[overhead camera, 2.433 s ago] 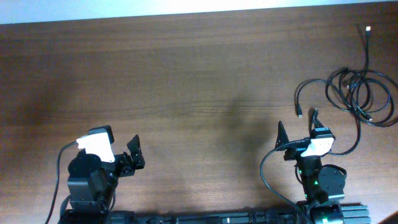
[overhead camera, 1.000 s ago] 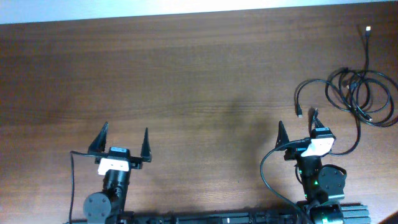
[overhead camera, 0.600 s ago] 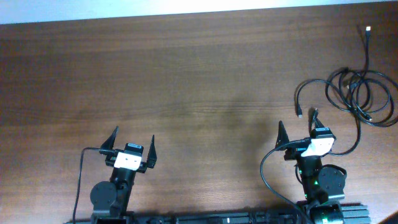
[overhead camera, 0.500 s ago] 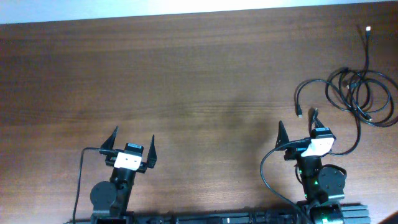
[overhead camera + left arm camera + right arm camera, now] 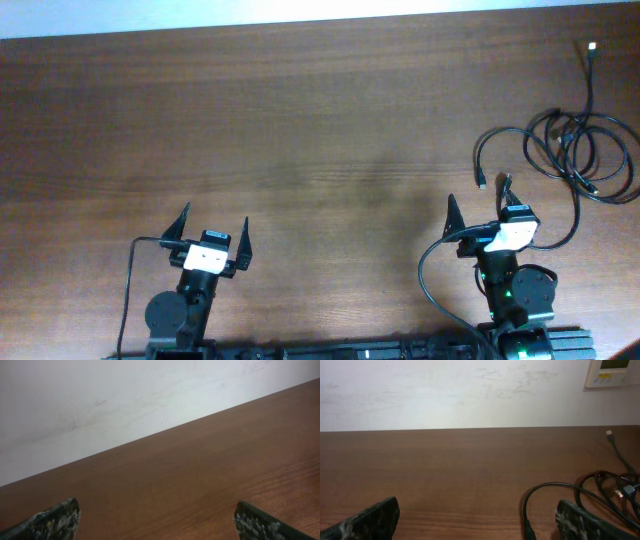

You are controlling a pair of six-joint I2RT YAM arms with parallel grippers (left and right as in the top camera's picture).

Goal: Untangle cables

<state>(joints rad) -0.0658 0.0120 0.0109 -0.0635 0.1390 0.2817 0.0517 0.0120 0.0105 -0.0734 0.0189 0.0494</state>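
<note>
At upper right, cables (image 5: pixel 573 152) lie looped together untouched, so left end effector (image 5: pixel 214 222) and right end effector (image 5: pixel 478 200) sit spread, empty.

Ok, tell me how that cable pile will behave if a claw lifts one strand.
Probably floppy: the cables are thin cords lying in loose overlapping loops, so a lifted strand would likely sag and drag the others along. Likely light, being so thin. The free end with the pale plug would probably trail behind.
</note>
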